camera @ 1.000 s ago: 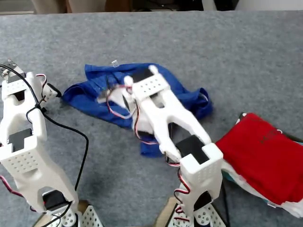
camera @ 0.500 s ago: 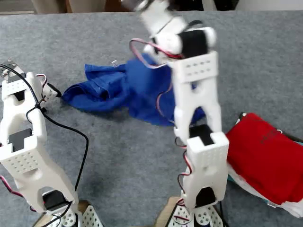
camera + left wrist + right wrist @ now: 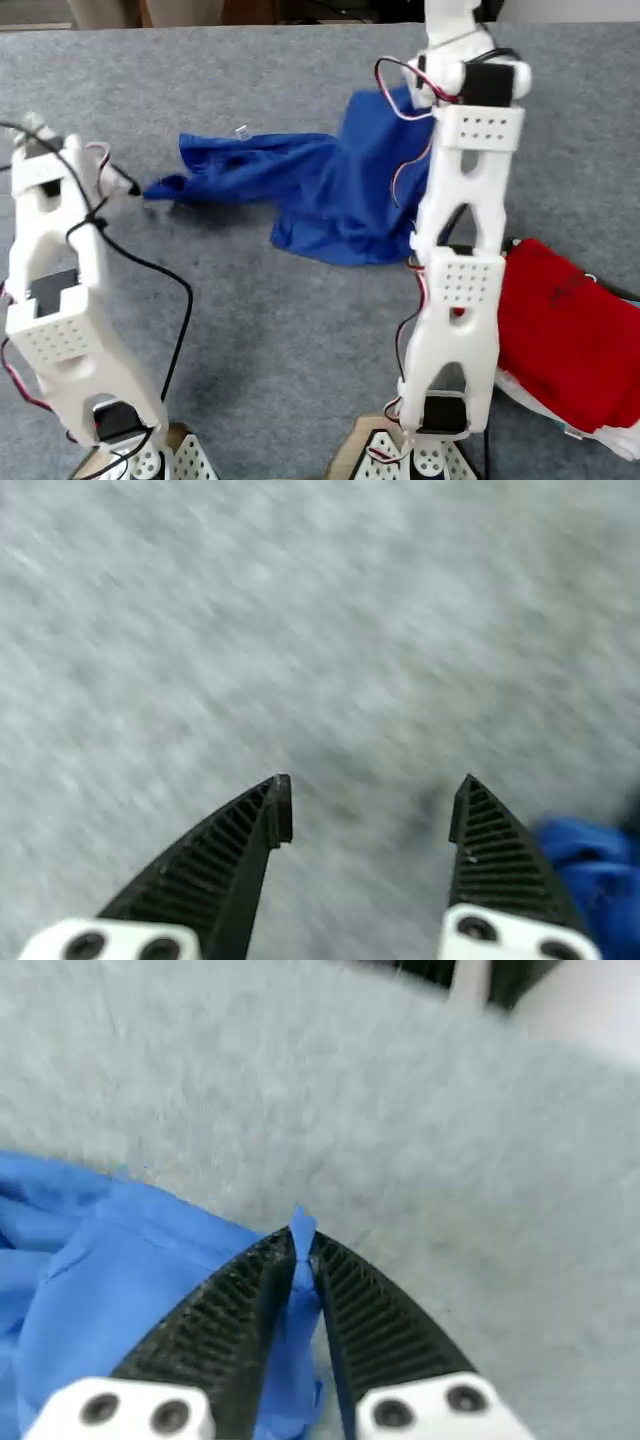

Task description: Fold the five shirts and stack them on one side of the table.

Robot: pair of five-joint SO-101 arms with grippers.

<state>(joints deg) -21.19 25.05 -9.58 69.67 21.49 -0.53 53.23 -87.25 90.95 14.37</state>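
No readable text, numbers or signs anywhere. The small white tag [image 3: 241, 131] on the blue shirt [image 3: 330, 195], at about 10 o'clock of the cloth, is too small to read (it may be blank). A faint dark print [image 3: 568, 289] on the red shirt [image 3: 560, 340], at 4 o'clock in the high view, is illegible.

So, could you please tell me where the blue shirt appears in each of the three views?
High view: the blue shirt stretches across the table's middle, one end raised under the right arm.
Left wrist view: the blue shirt shows as a corner beside the open jaws of the left gripper.
Right wrist view: the blue shirt is pinched in the shut jaws of the right gripper.
Shared landmark: the grey table cover.
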